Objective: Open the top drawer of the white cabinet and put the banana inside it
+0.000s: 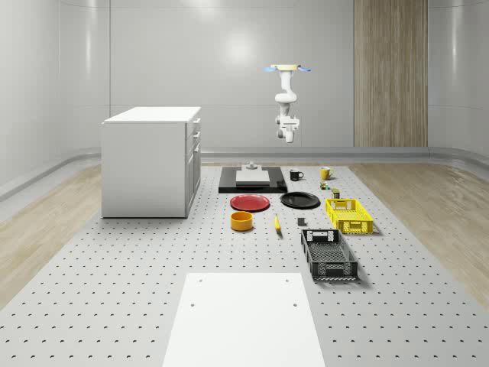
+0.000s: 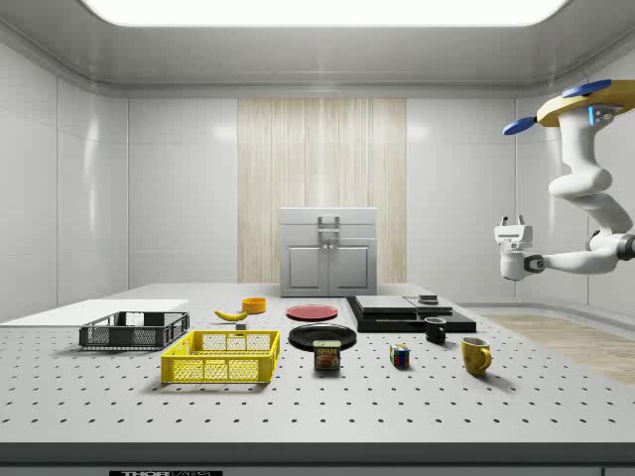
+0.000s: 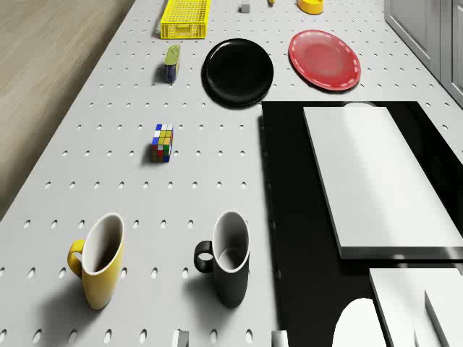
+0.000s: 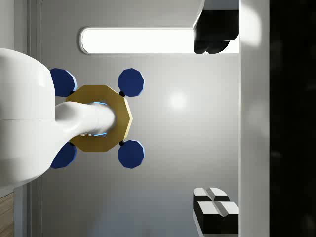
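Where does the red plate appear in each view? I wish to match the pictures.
Whole-scene view: the red plate lies mid-table, in front of the black slab, at the view's left of the black plate.
Side view: the red plate lies before the white cabinet, behind the black plate.
Drone view: the red plate lies beside the black plate.
Shared landmark: the black plate, its neighbour.

Black mug (image 3: 228,264) beside yellow mug (image 3: 98,264).
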{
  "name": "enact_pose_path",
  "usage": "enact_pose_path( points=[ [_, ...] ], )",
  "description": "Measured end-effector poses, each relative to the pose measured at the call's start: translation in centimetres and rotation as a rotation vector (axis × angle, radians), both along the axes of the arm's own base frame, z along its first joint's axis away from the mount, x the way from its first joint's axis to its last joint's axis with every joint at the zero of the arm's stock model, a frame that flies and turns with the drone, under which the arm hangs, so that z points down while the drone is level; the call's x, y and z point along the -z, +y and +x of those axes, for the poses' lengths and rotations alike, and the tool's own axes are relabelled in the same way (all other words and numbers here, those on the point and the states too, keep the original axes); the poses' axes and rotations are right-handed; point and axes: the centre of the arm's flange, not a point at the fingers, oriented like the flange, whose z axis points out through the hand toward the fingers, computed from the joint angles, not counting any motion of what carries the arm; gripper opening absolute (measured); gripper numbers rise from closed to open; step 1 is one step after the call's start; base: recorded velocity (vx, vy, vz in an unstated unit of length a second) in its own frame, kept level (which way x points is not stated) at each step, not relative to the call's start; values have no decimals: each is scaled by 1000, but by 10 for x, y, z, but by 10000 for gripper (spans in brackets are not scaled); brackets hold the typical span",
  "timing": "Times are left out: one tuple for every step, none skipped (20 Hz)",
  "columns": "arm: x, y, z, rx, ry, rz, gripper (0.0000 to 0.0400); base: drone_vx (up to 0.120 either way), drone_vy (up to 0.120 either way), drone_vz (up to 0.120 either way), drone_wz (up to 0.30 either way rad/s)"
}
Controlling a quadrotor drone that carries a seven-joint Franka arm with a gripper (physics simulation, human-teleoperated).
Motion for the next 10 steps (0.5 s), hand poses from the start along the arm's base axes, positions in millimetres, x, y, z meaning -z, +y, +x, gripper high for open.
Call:
enact_pose_path(
  points=[
    [-8, 0, -2, 0, -1, 0, 400, 0, 0, 0, 0],
    [-15, 0, -3, 0, -2, 0, 400, 0, 0, 0, 0],
    [-23, 0, -3, 0, -2, 0, 400, 0, 0, 0, 0],
    [-30, 0, -4, 0, -3, 0, 400, 0, -120, 0, 0],
    [-37, 0, -4, 0, -4, 0, 400, 0, -120, 0, 0],
    [-43, 0, -4, 0, -5, 0, 400, 0, 0, 0, 0],
    [-50, 0, -3, 0, -6, 0, 400, 0, 0, 0, 0],
    [-56, 0, -3, 0, -6, 0, 400, 0, 0, 0, 0],
    [-61, 0, -3, 0, -7, 0, 400, 0, 0, 0, 0],
    [-66, 0, -2, 0, -8, 0, 400, 0, 0, 0, 0]
  ],
)
